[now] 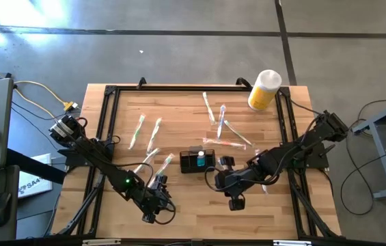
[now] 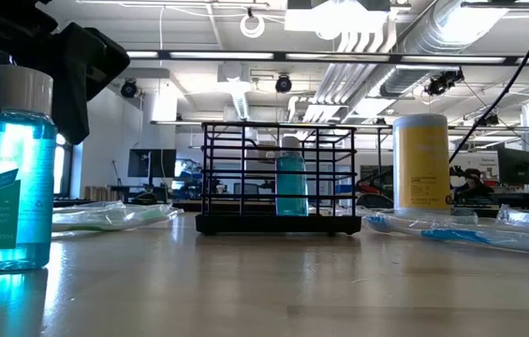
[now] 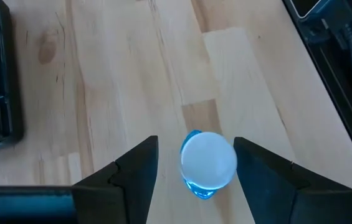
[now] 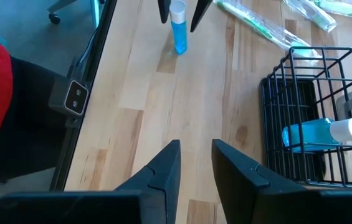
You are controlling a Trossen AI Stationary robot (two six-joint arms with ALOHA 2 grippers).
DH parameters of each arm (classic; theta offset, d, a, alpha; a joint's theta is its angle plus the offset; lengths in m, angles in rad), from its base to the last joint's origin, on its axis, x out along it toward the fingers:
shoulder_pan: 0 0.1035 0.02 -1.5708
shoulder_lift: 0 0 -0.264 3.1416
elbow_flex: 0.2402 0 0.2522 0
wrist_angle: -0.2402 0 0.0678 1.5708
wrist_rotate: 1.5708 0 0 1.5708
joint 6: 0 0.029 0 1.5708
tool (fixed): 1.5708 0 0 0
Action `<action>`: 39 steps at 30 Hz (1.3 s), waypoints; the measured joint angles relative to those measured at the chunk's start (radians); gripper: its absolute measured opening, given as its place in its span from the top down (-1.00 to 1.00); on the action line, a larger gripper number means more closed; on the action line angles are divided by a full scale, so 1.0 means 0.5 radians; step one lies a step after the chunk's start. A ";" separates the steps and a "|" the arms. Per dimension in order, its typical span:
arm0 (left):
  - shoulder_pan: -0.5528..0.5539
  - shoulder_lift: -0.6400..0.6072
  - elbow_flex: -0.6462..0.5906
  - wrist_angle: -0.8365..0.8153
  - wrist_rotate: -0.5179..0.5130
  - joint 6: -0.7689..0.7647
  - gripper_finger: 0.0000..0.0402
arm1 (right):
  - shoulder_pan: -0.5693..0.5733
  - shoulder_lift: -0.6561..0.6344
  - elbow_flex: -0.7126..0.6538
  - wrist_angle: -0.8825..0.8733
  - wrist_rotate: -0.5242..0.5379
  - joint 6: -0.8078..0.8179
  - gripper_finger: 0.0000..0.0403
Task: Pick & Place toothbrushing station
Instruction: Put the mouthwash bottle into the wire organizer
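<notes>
Caddy (image 4: 306,118) with blue bottle (image 4: 316,134) inside.

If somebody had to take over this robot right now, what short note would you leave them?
Left gripper: open, fingers either side of a blue bottle standing upright on the table, not gripping it.
Right gripper: empty, jaws slightly apart, hovering over bare wood near the black wire caddy.
Done: one blue bottle already in the caddy.
Left: the second bottle probably goes in next; wrapped toothbrushes lie scattered on the table; the yellow canister stands at the far edge.
</notes>
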 joint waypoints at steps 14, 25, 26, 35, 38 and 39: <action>0.001 0.000 0.000 0.007 -0.020 -0.002 0.00 | 0.000 0.000 0.000 0.001 0.000 -0.021 0.59; 0.001 0.000 0.000 0.000 0.006 -0.026 0.50 | 0.000 -0.001 0.000 0.001 0.000 -0.068 0.59; 0.001 0.000 0.000 0.000 0.006 -0.023 0.56 | 0.000 -0.001 0.000 0.001 0.000 -0.068 0.59; 0.001 0.000 0.000 0.000 0.006 -0.013 0.57 | 0.000 -0.001 0.000 0.001 0.000 -0.068 0.59; 0.001 0.000 0.000 0.000 0.003 -0.013 0.57 | 0.000 -0.001 0.000 -0.006 0.000 -0.068 0.59; 0.001 0.000 0.000 0.000 0.003 -0.013 0.57 | 0.000 -0.001 0.000 -0.016 0.000 -0.070 0.59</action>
